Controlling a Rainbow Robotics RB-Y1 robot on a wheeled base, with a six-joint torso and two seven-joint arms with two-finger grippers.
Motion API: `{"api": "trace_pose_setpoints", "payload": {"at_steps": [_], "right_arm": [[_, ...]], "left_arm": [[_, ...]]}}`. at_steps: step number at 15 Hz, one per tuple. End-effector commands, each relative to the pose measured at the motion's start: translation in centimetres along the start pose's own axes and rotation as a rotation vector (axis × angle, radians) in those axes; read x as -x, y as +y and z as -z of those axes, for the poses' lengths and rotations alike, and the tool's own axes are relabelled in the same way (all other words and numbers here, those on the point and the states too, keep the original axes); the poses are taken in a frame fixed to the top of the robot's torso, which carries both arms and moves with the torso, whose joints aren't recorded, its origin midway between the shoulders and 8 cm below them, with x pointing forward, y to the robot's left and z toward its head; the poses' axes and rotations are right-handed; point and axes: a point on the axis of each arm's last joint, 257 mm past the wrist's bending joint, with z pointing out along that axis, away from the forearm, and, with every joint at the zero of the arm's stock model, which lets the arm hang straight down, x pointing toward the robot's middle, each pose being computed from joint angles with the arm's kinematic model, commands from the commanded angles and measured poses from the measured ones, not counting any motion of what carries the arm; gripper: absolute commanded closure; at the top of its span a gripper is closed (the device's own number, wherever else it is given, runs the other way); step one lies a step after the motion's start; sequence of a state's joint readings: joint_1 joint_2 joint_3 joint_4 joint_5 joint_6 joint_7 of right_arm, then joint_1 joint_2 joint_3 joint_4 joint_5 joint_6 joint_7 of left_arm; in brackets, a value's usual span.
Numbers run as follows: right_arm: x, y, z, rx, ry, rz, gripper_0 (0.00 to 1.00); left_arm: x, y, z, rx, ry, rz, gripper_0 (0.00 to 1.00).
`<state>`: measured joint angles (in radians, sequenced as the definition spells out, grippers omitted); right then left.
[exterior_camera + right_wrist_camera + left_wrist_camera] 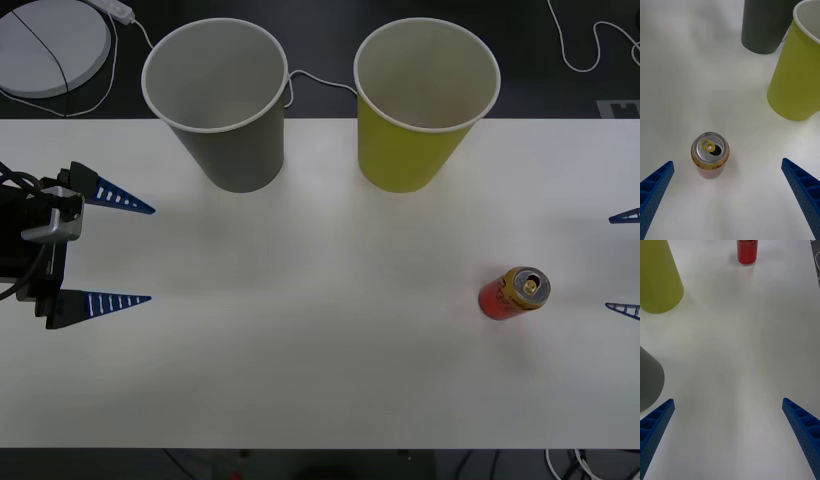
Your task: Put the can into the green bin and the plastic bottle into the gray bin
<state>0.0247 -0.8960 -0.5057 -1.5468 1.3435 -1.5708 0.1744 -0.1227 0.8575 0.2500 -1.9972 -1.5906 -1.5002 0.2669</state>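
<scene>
Left gripper over bare white table; blue ribbed fingers spread wide, nothing between them; gray bin near one finger, only lower wall visible; green bin farther off, upright, apart from gray bin; can far across table, upright, red body, top cut off by frame edge.

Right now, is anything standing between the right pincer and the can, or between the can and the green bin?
Nothing visible does. The right pincer is open with the can upright just ahead of it on bare table. The stretch from the can to the green bin is bare too.
</scene>
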Motion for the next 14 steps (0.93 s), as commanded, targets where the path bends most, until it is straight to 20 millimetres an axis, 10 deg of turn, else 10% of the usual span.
{"api": "trace_pose_setpoints", "payload": {"at_steps": [1,14], "right_arm": [[-2.0,0.1,0.6,-0.023,-0.002,0.013,0.0],[-9.0,3.3,1.3,-0.108,-0.068,-0.128,0.0]], "left_arm": [[0.0,0.0,0.0,0.0,0.0,0.0,0.0],[0.0,0.0,0.0,0.0,0.0,0.0,0.0]]}}
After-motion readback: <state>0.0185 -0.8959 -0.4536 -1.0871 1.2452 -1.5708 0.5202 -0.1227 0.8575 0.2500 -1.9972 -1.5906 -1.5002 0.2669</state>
